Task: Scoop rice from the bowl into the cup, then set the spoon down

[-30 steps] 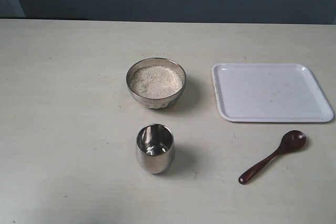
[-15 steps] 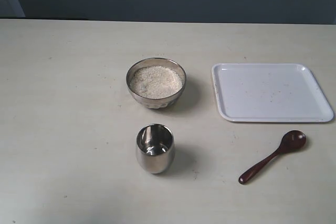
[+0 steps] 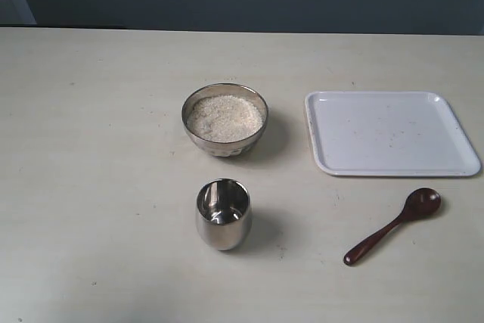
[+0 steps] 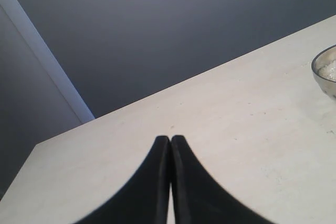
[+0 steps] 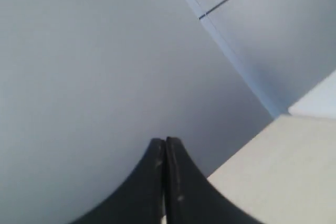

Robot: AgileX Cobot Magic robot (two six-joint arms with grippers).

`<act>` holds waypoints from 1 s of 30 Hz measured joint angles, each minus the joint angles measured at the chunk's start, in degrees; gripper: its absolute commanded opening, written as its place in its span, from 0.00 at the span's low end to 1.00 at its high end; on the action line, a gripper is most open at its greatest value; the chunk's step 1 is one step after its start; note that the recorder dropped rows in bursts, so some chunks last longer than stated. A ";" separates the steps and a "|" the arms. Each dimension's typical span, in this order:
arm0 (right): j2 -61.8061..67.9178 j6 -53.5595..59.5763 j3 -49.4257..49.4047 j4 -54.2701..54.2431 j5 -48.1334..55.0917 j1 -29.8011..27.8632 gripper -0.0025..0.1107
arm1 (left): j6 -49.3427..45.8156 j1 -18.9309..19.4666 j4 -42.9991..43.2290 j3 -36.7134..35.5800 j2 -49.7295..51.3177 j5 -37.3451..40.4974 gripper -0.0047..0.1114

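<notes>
The steel bowl [image 3: 224, 119] sits mid-table, filled with pale rice [image 3: 225, 116]; its rim also shows in the left wrist view as the bowl [image 4: 325, 72]. In front of it stands the steel cup [image 3: 223, 214], upright, with no rice visible inside. The dark wooden spoon [image 3: 393, 225] lies flat at the front right, head toward the tray. Neither arm appears in the exterior view. My left gripper [image 4: 170, 139] is shut on nothing above bare table. My right gripper [image 5: 165, 140] is shut on nothing, facing the wall past a table corner.
A white rectangular tray [image 3: 390, 133] lies to the right of the bowl, just behind the spoon. A dark wall runs behind the table's far edge [image 3: 242, 31].
</notes>
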State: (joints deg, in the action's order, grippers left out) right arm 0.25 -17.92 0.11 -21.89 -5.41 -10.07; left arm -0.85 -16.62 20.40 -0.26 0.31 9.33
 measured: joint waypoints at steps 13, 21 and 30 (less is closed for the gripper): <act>0.00 -4.21 0.00 -14.61 10.22 0.33 0.01 | 0.00 0.00 0.00 0.00 0.00 0.00 0.04; 0.00 -3.40 0.00 -20.32 2.53 1.44 0.01 | 0.00 0.00 0.00 0.00 0.00 0.00 0.04; 15.92 -2.43 27.49 -1.80 28.51 1.44 0.01 | 0.00 0.00 0.00 0.00 0.00 0.00 0.04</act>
State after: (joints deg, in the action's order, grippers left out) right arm 16.17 -20.35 27.60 -23.70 23.10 -8.63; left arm -0.85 -16.62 20.40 -0.26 0.31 9.33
